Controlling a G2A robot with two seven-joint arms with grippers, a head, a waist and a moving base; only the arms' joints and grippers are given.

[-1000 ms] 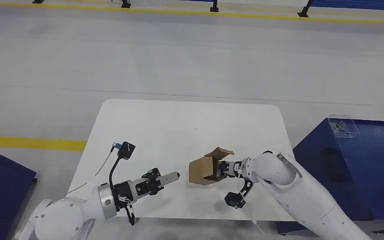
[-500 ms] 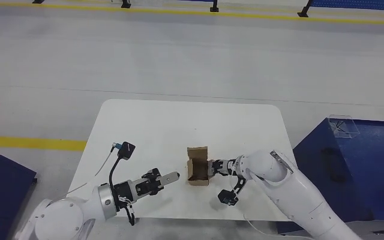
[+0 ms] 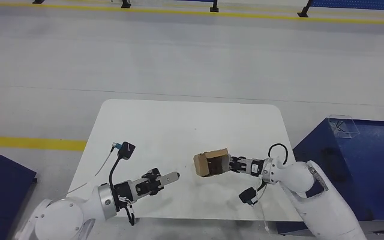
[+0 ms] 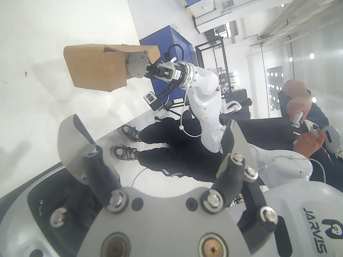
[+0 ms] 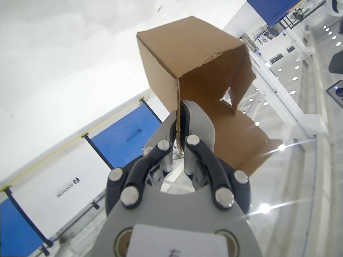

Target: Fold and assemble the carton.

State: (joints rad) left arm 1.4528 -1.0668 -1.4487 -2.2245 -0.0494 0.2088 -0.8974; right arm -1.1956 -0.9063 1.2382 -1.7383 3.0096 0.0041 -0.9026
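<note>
- Carton (image 3: 211,163) is lower centre in the top view, lying on its side and held well above the worktop (image 3: 180,120). In the left wrist view its shadow falls underneath it.
- Right fingers (image 5: 197,120) are clamped on one wall edge at the open end, one inside and one outside. Likely this keeps the body square and leaves the other end free.
- Left fingers (image 3: 170,177) are spread wide and empty, left of the carton and apart from it. They look staged to press flaps.
- Right wrist view looks into the mouth: a loose flap hangs there, and there is a small gap at the far end. From above, the open side shows the interior.
- Left wrist view adds the plain outer side wall.
</note>
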